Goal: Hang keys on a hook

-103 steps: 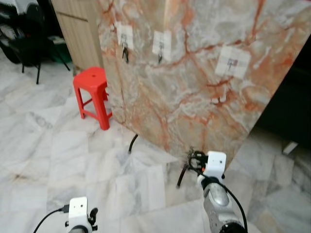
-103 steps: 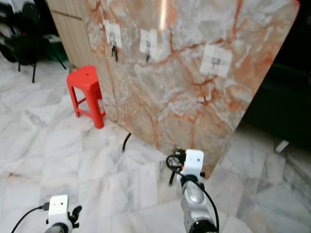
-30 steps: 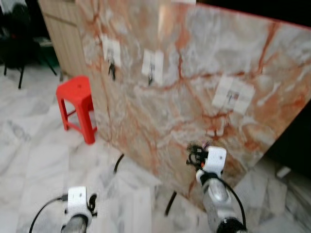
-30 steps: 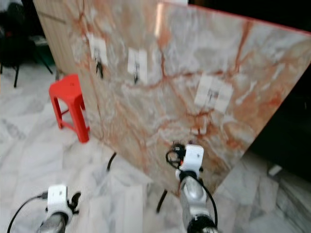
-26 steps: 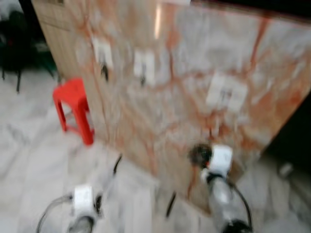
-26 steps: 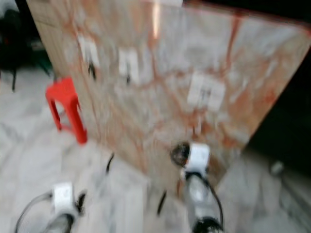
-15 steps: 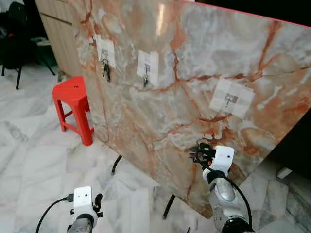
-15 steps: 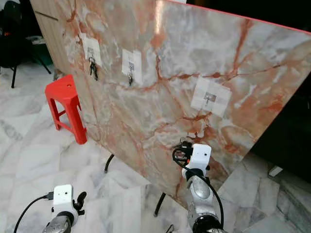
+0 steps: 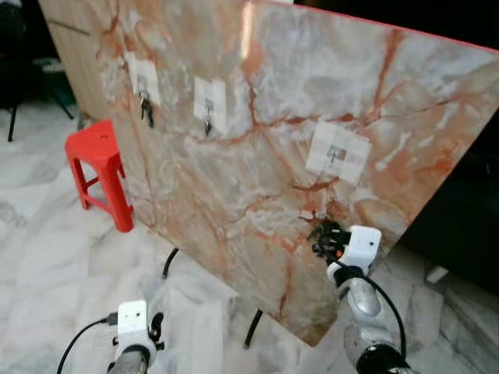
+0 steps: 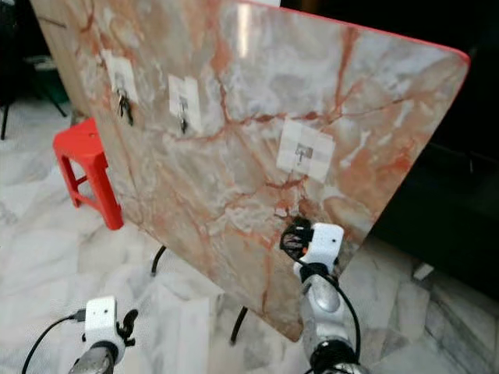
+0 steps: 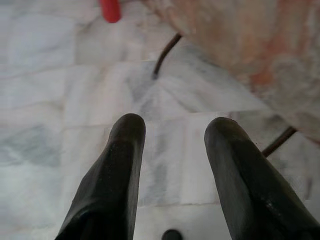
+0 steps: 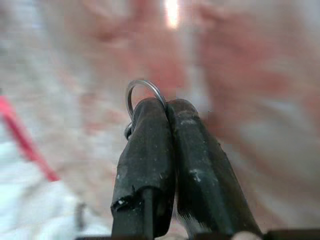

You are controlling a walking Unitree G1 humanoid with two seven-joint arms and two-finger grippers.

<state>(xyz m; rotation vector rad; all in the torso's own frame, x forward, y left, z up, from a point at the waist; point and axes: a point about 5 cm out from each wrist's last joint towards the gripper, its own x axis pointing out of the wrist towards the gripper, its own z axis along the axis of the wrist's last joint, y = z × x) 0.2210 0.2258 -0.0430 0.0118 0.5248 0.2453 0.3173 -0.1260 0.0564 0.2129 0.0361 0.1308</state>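
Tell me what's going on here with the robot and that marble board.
The robot stands before a marble board carrying three stick-on hooks. Its right pincer is shut on a key ring, raised near the board just below the empty hook. The other two hooks have keys hanging. The left pincer is open and low over the floor, holding nothing. The keys are not yet on the hook.
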